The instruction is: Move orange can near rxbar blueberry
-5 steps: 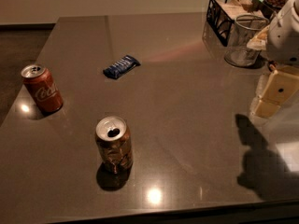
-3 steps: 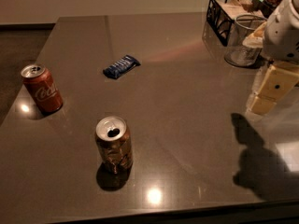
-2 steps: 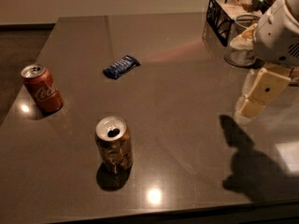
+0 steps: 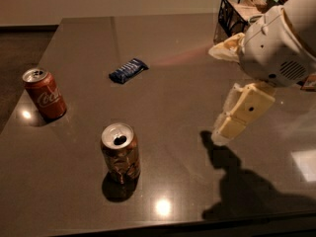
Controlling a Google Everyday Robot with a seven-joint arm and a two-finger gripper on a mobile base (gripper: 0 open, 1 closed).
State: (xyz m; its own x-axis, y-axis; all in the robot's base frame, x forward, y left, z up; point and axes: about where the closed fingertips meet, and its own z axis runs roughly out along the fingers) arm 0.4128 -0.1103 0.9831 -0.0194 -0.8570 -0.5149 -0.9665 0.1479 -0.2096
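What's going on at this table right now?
A robot arm is at the right of the table, and its gripper hangs above the surface, touching nothing. The orange can stands upright near the front edge, well to the gripper's left. The blue snack bar lies flat further back, apart from the can. A red can stands at the left edge. Nothing has been picked up yet.

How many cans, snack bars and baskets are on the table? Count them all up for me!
Cans: 2 (orange can, red can)
Snack bars: 1 (rxbar blueberry)
Baskets: 1 (black wire basket)
Total: 4
The gripper hangs above the table's right side, away from both cans.
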